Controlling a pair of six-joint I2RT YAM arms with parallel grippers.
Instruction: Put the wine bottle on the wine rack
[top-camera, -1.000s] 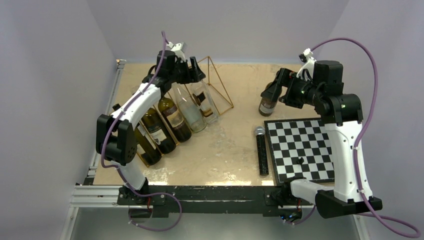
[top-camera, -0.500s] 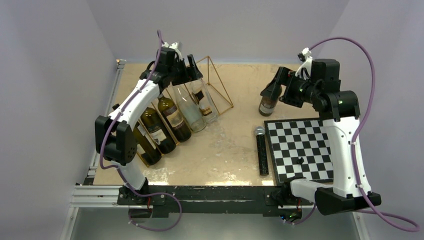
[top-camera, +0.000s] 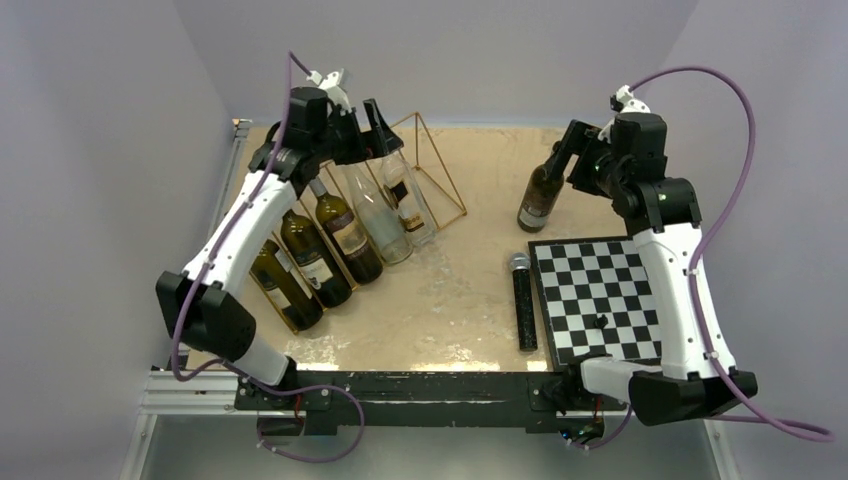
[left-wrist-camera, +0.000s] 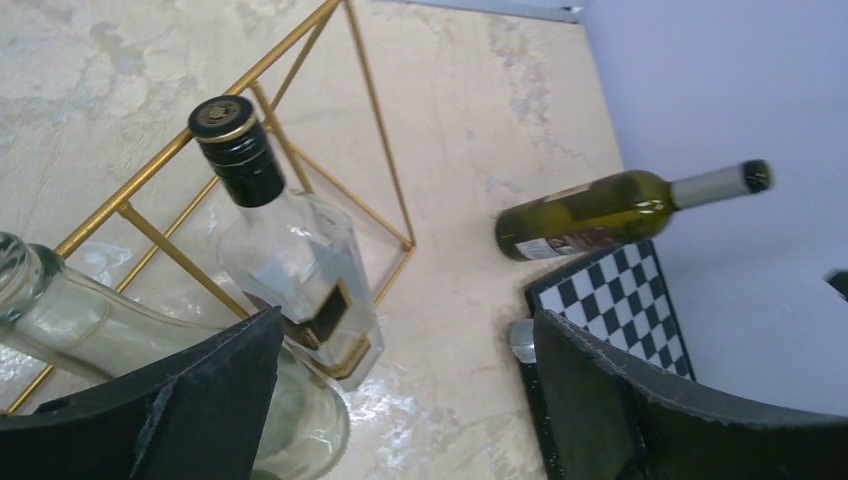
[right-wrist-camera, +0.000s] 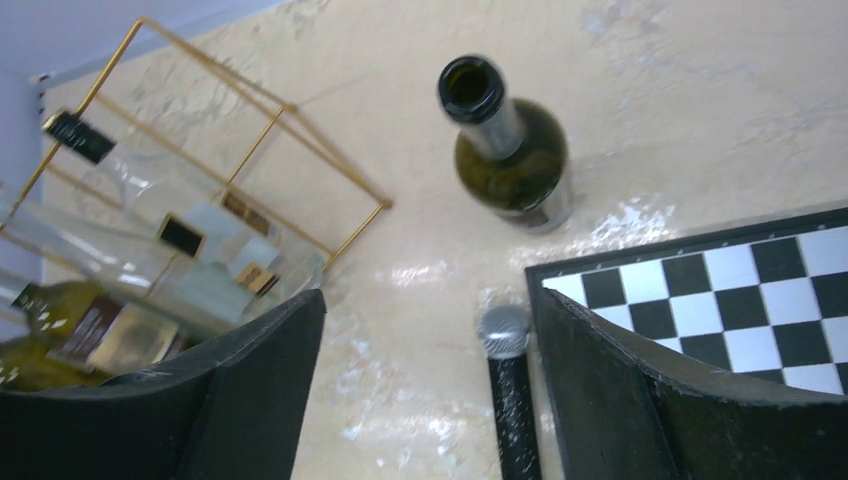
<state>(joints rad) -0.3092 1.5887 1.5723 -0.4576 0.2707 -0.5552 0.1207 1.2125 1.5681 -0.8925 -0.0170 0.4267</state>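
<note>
The wine bottle (top-camera: 536, 200) is dark green and stands upright on the table, just beyond the chessboard. It also shows in the right wrist view (right-wrist-camera: 510, 160), with its mouth open, and in the left wrist view (left-wrist-camera: 600, 210). My right gripper (top-camera: 571, 150) is open and empty, above and to the right of the bottle's neck (right-wrist-camera: 430, 300). The wine rack (top-camera: 432, 172) is gold wire at the far left and holds several green and clear bottles; its rightmost slot (left-wrist-camera: 370, 130) is empty. My left gripper (top-camera: 368, 128) is open and empty above the clear bottles (left-wrist-camera: 405, 330).
A black-and-white chessboard (top-camera: 600, 295) lies at the near right with a small black piece (top-camera: 600, 321) on it. A black microphone (top-camera: 524, 300) lies along its left edge. Walls close in the table on the left, back and right.
My right gripper has moved sideways near the wine bottle's neck and begun to close; the bottle stays standing. My left arm has risen and drawn back to the left above the rack.
</note>
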